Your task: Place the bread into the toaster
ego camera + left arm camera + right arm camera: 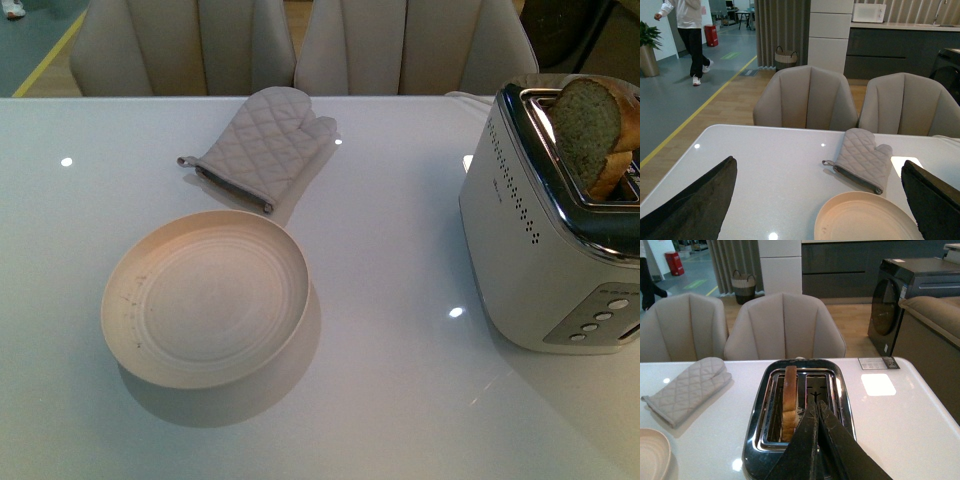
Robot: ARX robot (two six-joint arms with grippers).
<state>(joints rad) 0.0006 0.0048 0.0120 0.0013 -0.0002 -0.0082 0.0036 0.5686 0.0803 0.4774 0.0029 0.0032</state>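
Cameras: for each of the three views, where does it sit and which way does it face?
Front view: on the body, looking down at the table, plate and toaster; no arms show.
Left wrist view: above the table, facing the chairs; open left claw.
Right wrist view: above the toaster, bread in its slot; shut right claw.
All three share the oven mitt.

We see a tan speckled bread slice (590,125) with brown crust, a silver-white boxy toaster (535,230) with chrome top and dotted vent holes, a grey diamond-quilted oven mitt (268,143), a cream round plate (205,297), and a glossy white table (400,350).
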